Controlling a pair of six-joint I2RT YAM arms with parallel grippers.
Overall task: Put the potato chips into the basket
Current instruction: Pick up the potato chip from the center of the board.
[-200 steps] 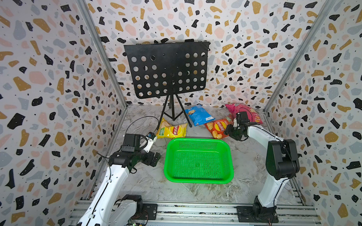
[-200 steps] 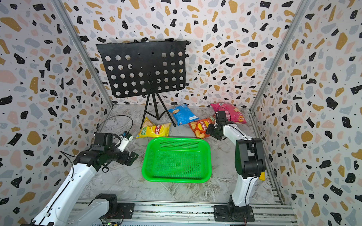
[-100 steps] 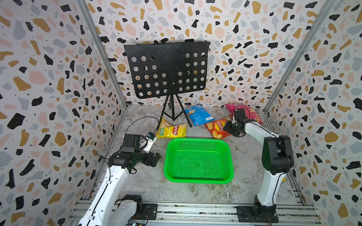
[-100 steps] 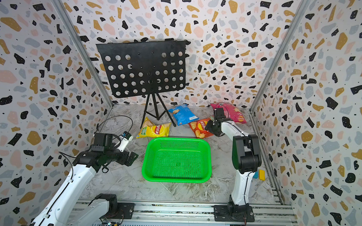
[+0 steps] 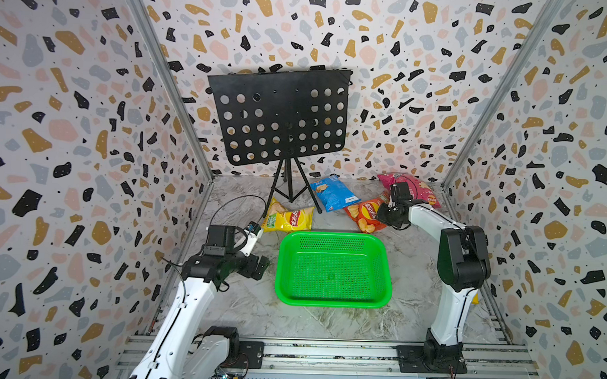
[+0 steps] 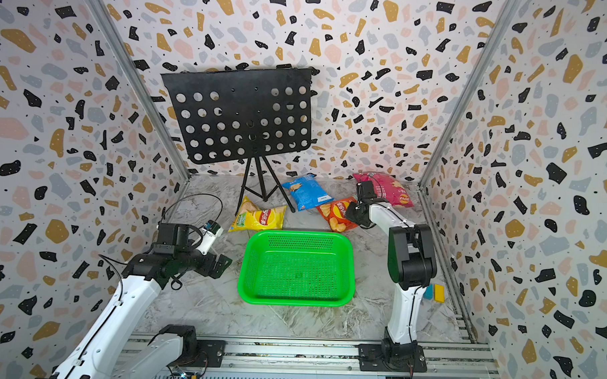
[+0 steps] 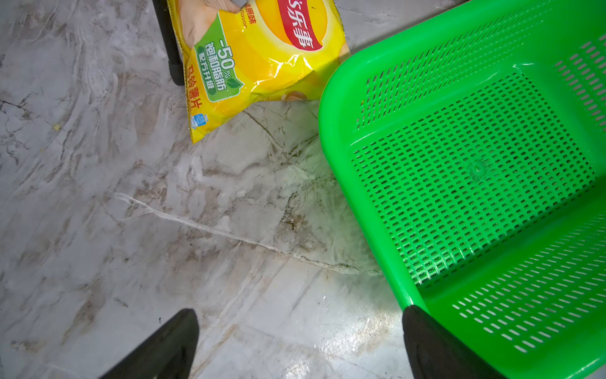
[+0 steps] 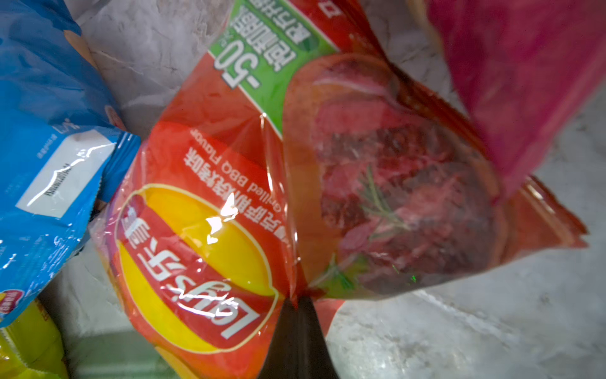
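The right gripper point(image 8: 300, 305) is pinched tight on an edge of the orange-red bag point(image 8: 213, 229) — the blue bag point(image 8: 42, 147) lies right against that bag on one side, and the pink bag point(image 8: 524, 82) is close on the other. The basket point(image 5: 331, 245) sits just short of that gripper, nearer the robot. The left gripper point(image 7: 295, 334) hangs with its fingers wide apart beside the basket's rim — the yellow bag point(image 7: 262, 55) lies just ahead of it.

The yellow bag point(image 7: 262, 49) shows "-50%" and "乐事"; the orange-red bag point(image 8: 229, 197) reads "Lay's", "Grilled BBQ Flavor" and "-50%".
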